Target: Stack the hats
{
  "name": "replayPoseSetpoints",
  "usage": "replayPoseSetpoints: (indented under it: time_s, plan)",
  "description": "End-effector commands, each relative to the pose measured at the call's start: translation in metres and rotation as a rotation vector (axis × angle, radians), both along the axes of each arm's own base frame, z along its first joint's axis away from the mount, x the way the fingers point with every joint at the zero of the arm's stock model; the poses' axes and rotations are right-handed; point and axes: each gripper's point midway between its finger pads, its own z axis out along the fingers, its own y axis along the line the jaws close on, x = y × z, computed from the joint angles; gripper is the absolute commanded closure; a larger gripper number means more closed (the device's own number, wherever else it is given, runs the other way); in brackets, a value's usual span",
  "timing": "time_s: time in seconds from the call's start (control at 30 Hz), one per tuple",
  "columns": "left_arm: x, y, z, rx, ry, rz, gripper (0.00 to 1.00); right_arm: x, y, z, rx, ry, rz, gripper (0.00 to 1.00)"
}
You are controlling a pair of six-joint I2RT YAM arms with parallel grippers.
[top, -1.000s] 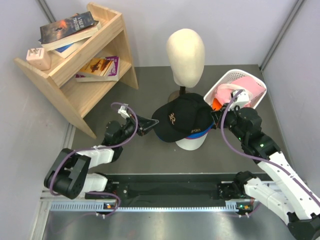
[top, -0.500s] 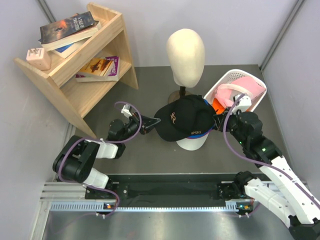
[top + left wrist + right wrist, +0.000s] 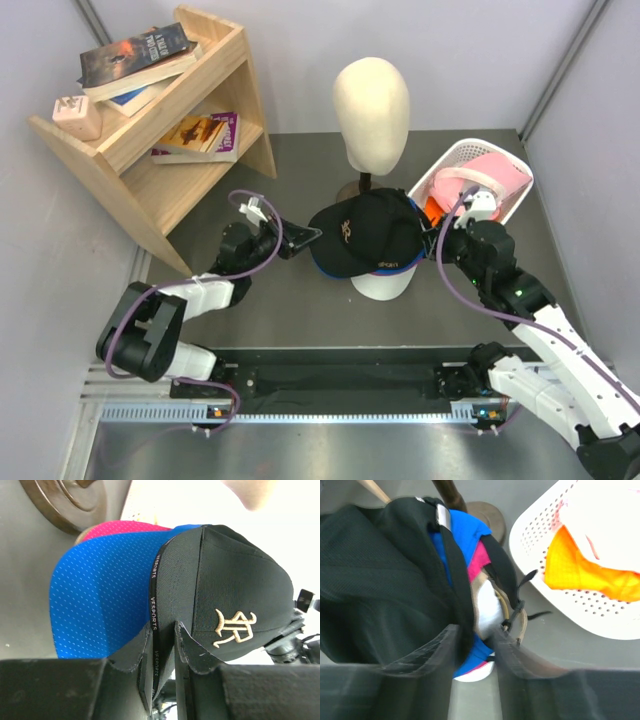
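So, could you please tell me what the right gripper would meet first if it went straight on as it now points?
The right gripper would first meet the rear band of the black fabric brimmed cap, which seems to lie within its parted jaws; depth is unclear.

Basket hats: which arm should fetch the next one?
Probably right. The right gripper sits beside the white basket holding the pink cap and orange hat, jaws parted at the black cap's rear. The left gripper is on the far side, clamped on that cap's brim.
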Motion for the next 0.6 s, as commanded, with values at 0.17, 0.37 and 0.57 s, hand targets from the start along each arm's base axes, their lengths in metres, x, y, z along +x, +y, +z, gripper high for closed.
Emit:
replayPoseSetpoints:
  time_s: [0.17,0.37,0.57]
  plan:
    - [0.029,0.022,-0.051,0.338,0.022,0.066,1.00,0.006,-0.011,0.041,-0.018,-0.082,-0.034,0.48]
    - [0.040,0.024,-0.057,0.415,0.023,0.002,1.00,0.018,-0.005,0.054,0.016,-0.107,-0.005,0.48]
    - [0.048,0.024,-0.063,0.452,0.014,-0.046,1.00,0.025,-0.003,0.050,0.030,-0.098,0.025,0.49]
